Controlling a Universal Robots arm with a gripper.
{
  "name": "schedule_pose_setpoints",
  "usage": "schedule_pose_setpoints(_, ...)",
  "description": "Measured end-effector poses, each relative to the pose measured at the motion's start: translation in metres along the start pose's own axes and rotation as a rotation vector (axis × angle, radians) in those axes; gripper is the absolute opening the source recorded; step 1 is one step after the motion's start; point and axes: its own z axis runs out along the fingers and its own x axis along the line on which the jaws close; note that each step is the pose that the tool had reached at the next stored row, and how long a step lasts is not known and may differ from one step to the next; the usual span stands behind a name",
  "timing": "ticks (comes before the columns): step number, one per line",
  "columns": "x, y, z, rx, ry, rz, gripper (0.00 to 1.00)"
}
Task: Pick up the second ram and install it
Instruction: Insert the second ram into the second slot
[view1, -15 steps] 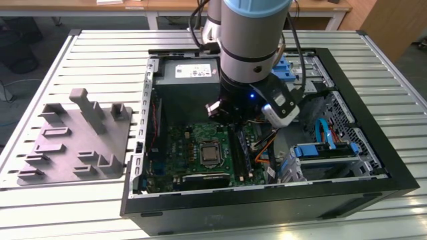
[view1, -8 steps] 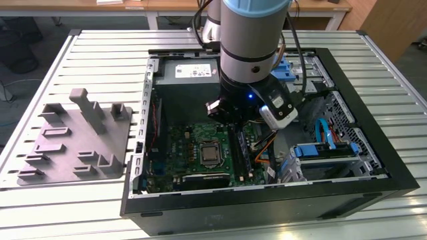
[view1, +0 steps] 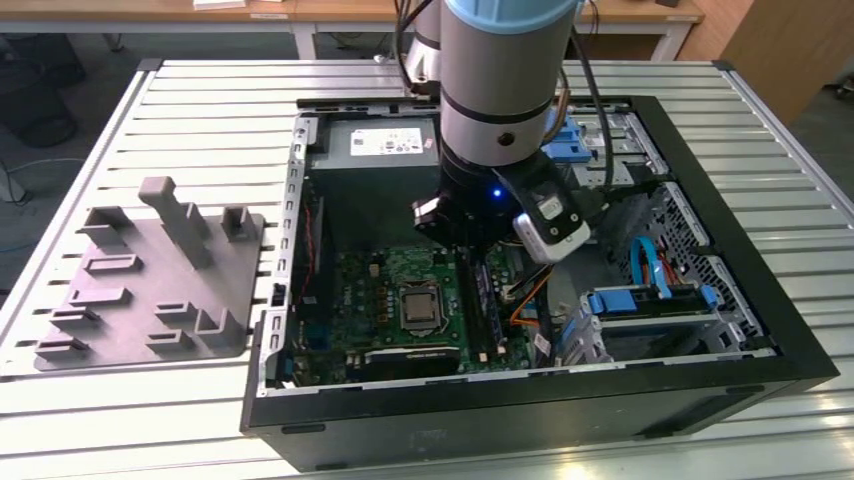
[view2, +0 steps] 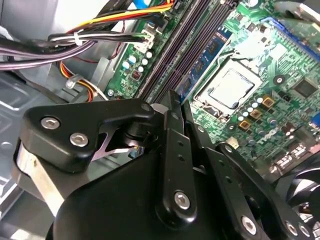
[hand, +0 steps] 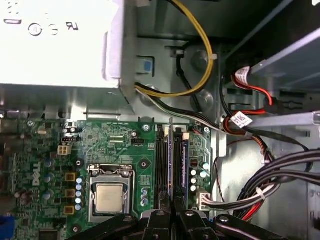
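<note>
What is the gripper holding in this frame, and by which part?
The second ram, seen edge-on just above the memory slots. It appears pinched across its flat faces at the upper long edge, between the fingers of the gripper.

Arm cut off at exterior view's top edge, second ram edge-on, held end hidden within the pincer

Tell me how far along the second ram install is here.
Pickup looks done: the gripper has its jaws closed on the second ram, held edge-on over the memory slots beside a seated stick. Left: seating it; no locked-in position shows.
</note>
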Motion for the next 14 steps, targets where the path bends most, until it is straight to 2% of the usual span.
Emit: schedule_pose_setpoints(14, 0.0000, 0.0000, 0.0002, 0.0108, -0.0097, 0.145, 0.14)
